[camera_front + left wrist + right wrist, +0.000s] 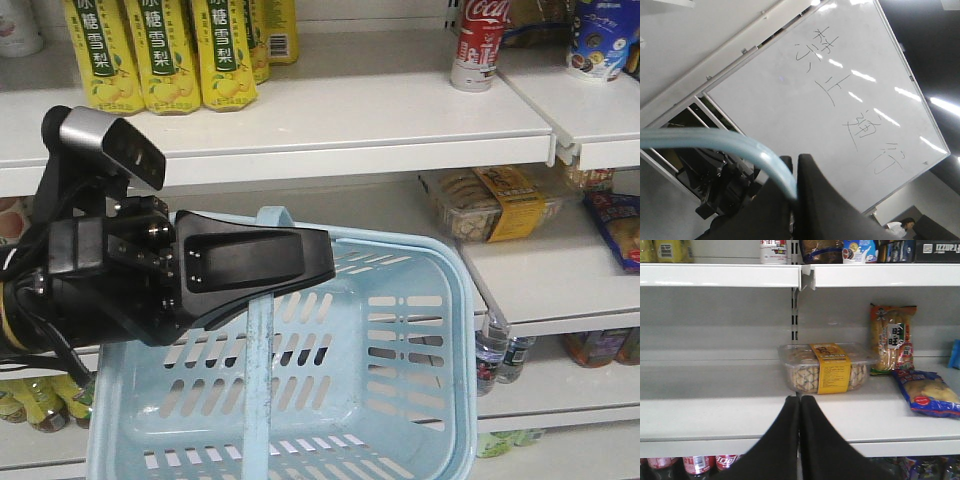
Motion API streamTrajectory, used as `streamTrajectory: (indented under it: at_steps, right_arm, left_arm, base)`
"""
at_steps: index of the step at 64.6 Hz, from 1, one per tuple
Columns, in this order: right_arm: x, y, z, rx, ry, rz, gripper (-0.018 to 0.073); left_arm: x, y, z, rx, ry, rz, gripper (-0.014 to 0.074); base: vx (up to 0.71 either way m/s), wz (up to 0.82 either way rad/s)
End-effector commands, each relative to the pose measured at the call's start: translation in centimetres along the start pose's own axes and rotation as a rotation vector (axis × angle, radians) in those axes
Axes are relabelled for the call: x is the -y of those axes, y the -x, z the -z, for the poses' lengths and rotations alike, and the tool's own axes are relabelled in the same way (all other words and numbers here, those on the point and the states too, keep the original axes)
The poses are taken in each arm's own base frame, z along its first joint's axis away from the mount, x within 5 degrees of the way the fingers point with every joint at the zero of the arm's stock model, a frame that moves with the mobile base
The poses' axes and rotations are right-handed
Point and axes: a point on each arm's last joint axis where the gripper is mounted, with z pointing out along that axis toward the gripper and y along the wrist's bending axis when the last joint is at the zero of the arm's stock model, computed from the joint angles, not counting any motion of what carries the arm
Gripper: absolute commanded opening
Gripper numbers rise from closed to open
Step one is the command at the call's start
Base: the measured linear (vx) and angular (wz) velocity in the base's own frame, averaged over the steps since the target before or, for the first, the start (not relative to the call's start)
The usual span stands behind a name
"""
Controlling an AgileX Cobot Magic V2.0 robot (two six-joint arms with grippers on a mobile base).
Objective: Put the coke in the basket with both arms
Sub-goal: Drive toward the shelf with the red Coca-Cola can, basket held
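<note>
A red Coke can (478, 45) stands on the upper shelf at the right; its lower part also shows at the top of the right wrist view (773, 250). The light-blue basket (400, 238) hangs in front of the shelves, empty. My left gripper (318, 266) is shut on the basket handle (262, 340); in the left wrist view the gripper (796, 167) pinches the handle (735, 142). My right gripper (800, 400) is shut and empty, level with the middle shelf's front edge, well below the can. It is out of the front view.
Yellow drink cartons (160, 50) stand upper left. A clear cookie box (825, 367) and snack bags (927, 392) lie on the middle shelf. Coke bottles (695, 463) stand on the shelf below. A shelf divider post (796, 315) rises behind the cookie box.
</note>
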Motion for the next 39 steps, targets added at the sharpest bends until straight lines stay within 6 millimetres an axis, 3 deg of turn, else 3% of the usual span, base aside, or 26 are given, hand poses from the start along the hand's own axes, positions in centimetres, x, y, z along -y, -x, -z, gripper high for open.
streamTrajectory:
  at_steps: [1, 39]
  right_arm:
    - [0.02, 0.37, -0.14, 0.049, -0.005, 0.010, -0.0010]
    - [0.02, 0.37, -0.14, 0.049, -0.005, 0.010, -0.0010]
  left_arm:
    - [3.38, -0.15, 0.12, -0.036, -0.238, -0.034, -0.0006]
    - [3.38, -0.15, 0.12, -0.036, -0.238, -0.034, -0.0006]
  base:
    - [0.06, 0.22]
    - [0.04, 0.14]
